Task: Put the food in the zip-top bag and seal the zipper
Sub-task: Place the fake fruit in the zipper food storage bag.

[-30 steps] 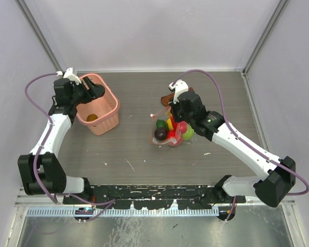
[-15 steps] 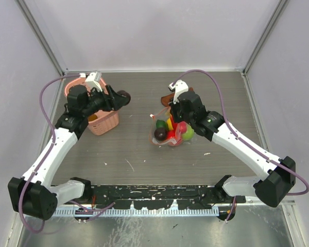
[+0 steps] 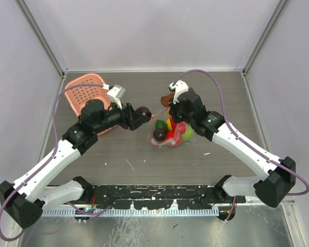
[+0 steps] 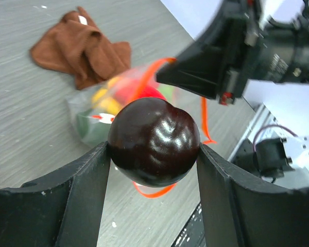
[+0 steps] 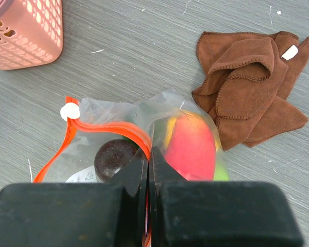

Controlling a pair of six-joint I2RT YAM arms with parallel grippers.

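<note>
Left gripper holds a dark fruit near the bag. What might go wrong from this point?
1. The dark fruit is round and glossy, pinched only at its sides by the left gripper; it may slip and roll away.
2. The right gripper pinches the zip-top bag at one spot on the zipper, so the fruit could catch on a slack mouth.
3. The bag already bulges with food; sealing may be hard.

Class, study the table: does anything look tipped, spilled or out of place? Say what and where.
The pink basket at the far left stands upright, with its open top facing the overhead camera, rather than tipped onto its side. Nothing appears spilled from it.
</note>
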